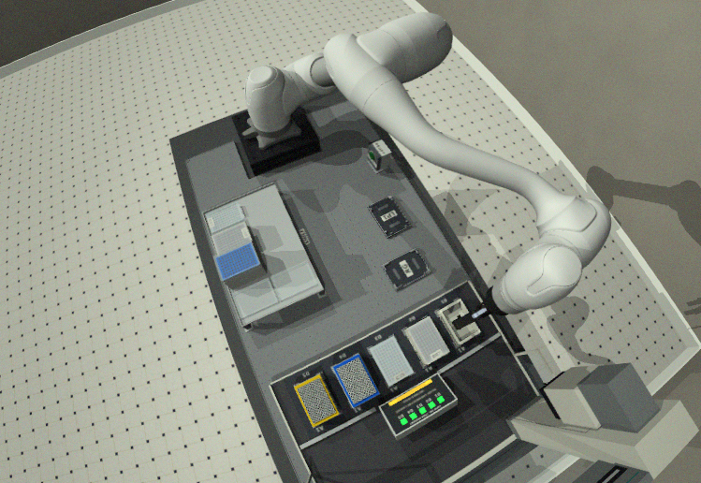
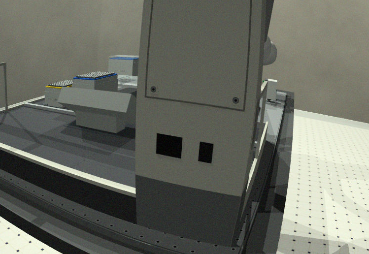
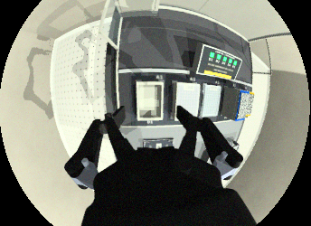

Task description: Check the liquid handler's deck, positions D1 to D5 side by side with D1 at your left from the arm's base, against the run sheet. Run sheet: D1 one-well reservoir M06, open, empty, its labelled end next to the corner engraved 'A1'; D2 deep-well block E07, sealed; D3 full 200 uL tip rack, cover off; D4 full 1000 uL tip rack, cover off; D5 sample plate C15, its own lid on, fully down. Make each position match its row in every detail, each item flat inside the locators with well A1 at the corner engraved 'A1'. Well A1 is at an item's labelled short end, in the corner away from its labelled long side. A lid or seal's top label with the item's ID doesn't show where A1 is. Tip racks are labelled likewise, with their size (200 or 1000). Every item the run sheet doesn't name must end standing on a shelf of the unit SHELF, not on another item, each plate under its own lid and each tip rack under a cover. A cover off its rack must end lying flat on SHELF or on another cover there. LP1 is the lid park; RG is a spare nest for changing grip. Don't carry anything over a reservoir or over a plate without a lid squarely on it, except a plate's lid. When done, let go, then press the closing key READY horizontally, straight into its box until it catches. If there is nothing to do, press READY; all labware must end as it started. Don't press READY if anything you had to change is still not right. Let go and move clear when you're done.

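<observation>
My gripper point(image 1: 466, 325) point(image 3: 150, 111) is open and empty, well above the right end of the deck row. Its fingers hover above an open cream one-well reservoir point(image 1: 449, 314) point(image 3: 148, 100), at the end nearer the arm's base. To the left along the row stand a white gridded plate point(image 1: 426, 340) point(image 3: 187, 98), a second pale plate point(image 1: 391, 359) point(image 3: 210, 100), a blue-rimmed uncovered tip rack point(image 1: 355, 379) point(image 2: 95, 75) point(image 3: 246, 105) and a yellow-rimmed uncovered tip rack point(image 1: 315, 401) point(image 2: 59, 83). Labels are too small to read.
The shelf unit point(image 1: 285, 239) holds two pale plates point(image 1: 225, 217) and a blue-topped box point(image 1: 239, 262) point(image 2: 123, 64). Two dark nests point(image 1: 389, 216) point(image 1: 406, 270) lie mid-table. The key box point(image 1: 378, 154) point(image 2: 271, 88) stands near the base. A panel with green lights point(image 1: 417, 407) point(image 3: 220, 62) fronts the deck. A grey tower point(image 2: 196, 119) blocks the exterior view.
</observation>
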You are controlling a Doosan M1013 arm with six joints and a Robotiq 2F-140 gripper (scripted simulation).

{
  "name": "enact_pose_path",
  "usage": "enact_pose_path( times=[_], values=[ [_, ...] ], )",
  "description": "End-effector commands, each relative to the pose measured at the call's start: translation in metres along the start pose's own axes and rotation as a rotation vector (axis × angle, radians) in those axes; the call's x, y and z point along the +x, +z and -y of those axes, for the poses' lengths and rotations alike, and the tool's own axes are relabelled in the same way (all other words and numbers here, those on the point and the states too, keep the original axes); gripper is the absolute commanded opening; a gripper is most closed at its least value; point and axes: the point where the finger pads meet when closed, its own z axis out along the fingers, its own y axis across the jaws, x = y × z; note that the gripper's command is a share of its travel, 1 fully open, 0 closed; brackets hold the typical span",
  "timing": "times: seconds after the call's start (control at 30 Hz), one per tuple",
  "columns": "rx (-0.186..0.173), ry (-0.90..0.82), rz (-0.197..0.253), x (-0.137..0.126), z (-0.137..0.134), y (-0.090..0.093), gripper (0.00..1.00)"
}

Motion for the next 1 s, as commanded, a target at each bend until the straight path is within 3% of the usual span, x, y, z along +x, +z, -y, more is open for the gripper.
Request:
enact_pose_path(
  times=[0.0, 0.73, 0.97],
  values=[
    [0.001, 0.0, -0.002, 0.0, 0.0, -0.002, 0.79],
    [0.001, 0.0, -0.002, 0.0, 0.0, -0.002, 0.79],
    [0.001, 0.0, -0.002, 0.0, 0.0, -0.025, 0.79]
  ],
)
